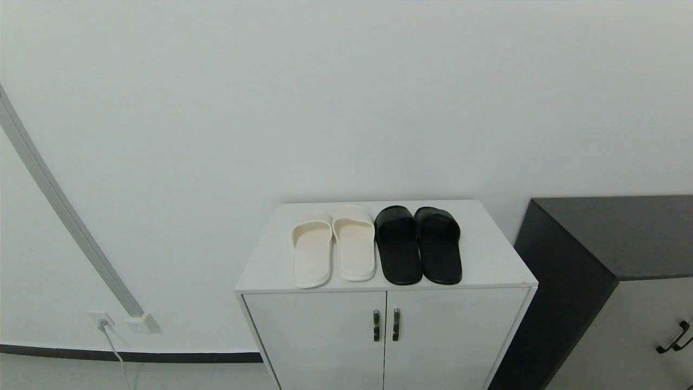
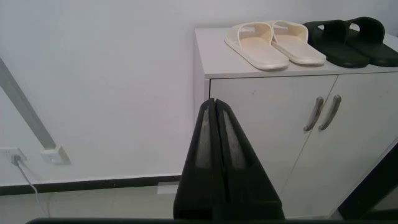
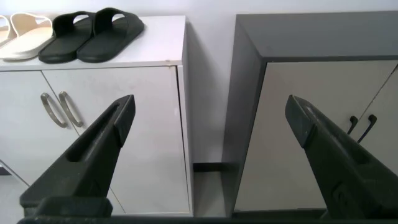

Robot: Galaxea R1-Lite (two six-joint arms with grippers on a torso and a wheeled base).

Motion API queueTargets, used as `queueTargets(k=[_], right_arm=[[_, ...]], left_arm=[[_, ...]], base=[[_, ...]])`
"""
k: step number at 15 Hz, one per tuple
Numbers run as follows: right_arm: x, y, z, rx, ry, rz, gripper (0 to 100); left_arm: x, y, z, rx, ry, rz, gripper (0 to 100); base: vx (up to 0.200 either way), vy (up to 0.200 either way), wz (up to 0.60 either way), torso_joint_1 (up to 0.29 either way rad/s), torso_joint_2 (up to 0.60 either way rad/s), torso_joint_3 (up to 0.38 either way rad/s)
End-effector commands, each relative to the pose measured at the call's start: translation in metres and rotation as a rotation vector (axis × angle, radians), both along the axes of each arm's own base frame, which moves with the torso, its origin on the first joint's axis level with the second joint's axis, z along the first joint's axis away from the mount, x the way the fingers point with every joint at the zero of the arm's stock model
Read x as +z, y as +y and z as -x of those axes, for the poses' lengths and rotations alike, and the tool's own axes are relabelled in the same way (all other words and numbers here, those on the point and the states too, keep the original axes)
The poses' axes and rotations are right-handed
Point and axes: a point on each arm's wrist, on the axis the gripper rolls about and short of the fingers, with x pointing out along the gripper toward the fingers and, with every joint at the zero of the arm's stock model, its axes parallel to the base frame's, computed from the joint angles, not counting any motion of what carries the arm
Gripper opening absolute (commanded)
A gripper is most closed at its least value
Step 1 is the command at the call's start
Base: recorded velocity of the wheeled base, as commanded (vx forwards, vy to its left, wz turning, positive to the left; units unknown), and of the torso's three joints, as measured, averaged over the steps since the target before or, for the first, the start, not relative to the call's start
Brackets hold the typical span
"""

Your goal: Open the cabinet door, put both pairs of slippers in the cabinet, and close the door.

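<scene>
cabinet (image 1: pixel 487 254): white, against the wall, both doors shut
handles (image 1: pixel 376 325): 2, vertical, side by side at the centre seam
cream slippers (image 1: pixel 312 249): 1 pair on the cabinet top, left half, toes toward the wall
black slippers (image 1: pixel 399 246): 1 pair on the cabinet top, just right of the cream pair, same direction
left gripper (image 2: pixel 214 102): fingers pressed together, holding nothing, low before the cabinet's left side, apart from it
right gripper (image 3: pixel 211 109): fingers spread wide, empty, facing the gap between the 2 cabinets
dark cabinet (image 1: pixel 563 271): just right of the white one
wall socket (image 1: pixel 100 319): low on the wall, left of the cabinet, cable plugged in
</scene>
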Motion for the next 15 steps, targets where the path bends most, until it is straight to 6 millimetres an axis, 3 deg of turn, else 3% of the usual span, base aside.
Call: queueTargets(k=[1, 8, 9, 10, 11, 13, 15], right_arm=[[0.0, 0.0, 0.0, 0.0, 0.003, 0.001, 100], [0.001, 0.0, 0.0, 0.017, -0.005, 0.027, 100], [0.018, 0.0, 0.004, 0.015, -0.082, 0.009, 100], [0.056, 0.0, 0.013, 0.026, -0.151, -0.041, 100], [0.063, 0.0, 0.006, 0.038, -0.062, -0.039, 100], [0.057, 0.001, -0.008, 0.075, 0.068, -0.009, 100], [0.058, 0.004, -0.04, 0.174, 0.246, -0.053, 100]], left_arm=[[0.0, 0.0, 0.0, 0.0, 0.001, 0.0, 0], [0.0, 0.0, 0.0, 0.0, 0.001, 0.0, 0], [0.0, 0.0, 0.0, 0.0, 0.001, 0.0, 0], [0.0, 0.0, 0.0, 0.0, 0.001, 0.002, 0], [0.0, 0.0, 0.0, 0.0, 0.001, 0.002, 0], [0.0, 0.0, 0.0, 0.0, 0.001, 0.002, 0], [0.0, 0.0, 0.0, 0.0, 0.001, 0.002, 0]], base=[[0.0, 0.0, 0.0, 0.0, 0.0, 0.0], [0.0, 0.0, 0.0, 0.0, 0.0, 0.0], [0.0, 0.0, 0.0, 0.0, 0.0, 0.0], [0.0, 0.0, 0.0, 0.0, 0.0, 0.0], [0.0, 0.0, 0.0, 0.0, 0.0, 0.0], [0.0, 0.0, 0.0, 0.0, 0.0, 0.0], [0.0, 0.0, 0.0, 0.0, 0.0, 0.0]])
